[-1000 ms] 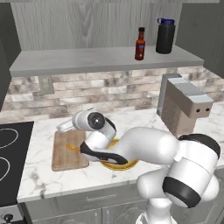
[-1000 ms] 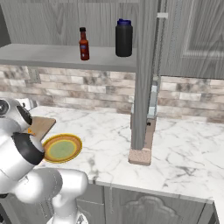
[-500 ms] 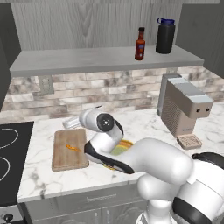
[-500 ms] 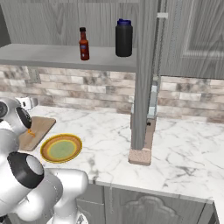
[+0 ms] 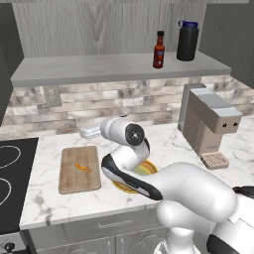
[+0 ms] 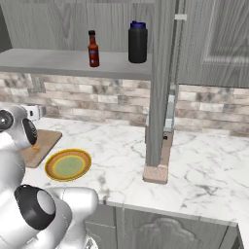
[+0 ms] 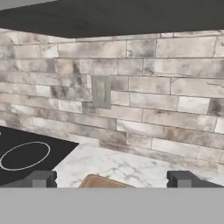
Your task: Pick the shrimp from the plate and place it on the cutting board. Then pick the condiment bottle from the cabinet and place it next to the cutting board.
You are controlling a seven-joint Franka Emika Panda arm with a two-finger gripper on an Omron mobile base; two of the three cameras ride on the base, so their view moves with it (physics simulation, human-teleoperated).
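White marble tabletop [image 5: 168, 144] backed by a brick wall. Nearest the front edge lies the plate [image 6: 68, 164], yellow-rimmed with a green centre, partly behind the arm in the left base view. Just beside it toward the cooktop [image 5: 10, 173], the cutting board [image 5: 79, 168] carries the shrimp [image 5: 82, 167] near its middle. The claw [image 7: 111, 179] stands wide with nothing between its fingertips [image 7: 41, 178], above the board's far edge and facing the wall. Farthest, on the cabinet [image 5: 99, 67] shelf, the condiment bottle [image 5: 158, 49] stands upright beside a black bottle [image 5: 187, 40].
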